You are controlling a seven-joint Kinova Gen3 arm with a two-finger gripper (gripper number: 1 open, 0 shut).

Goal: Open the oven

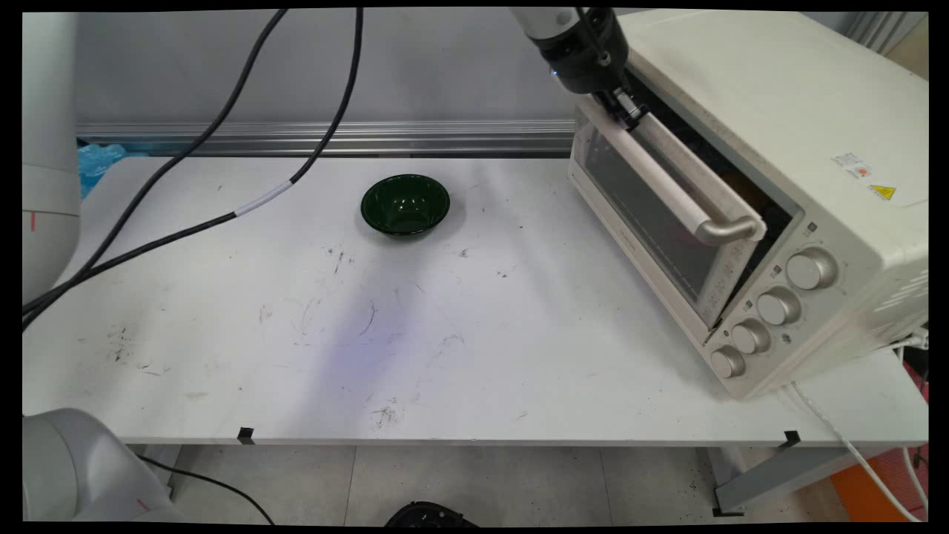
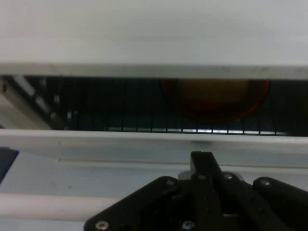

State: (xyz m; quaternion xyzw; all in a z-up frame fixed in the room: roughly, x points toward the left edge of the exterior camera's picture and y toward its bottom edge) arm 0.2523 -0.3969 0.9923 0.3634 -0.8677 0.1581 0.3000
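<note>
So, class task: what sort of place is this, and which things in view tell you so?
Probably a robotics lab bench, not a home kitchen: a scuffed white table against a bare wall, a toaster oven with its door ajar, and a robot's claw at the oven's door handle.

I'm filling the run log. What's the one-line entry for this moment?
gripper: at oven door handle | door: ajar | inside: red dish | table: green bowl

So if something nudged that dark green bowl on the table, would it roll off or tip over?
Probably neither. The green bowl sits upright on its base and looks low and wide, so it would likely slide across the table rather than tip. Its glossy surface suggests glass or ceramic, possibly slippery and breakable.
</note>
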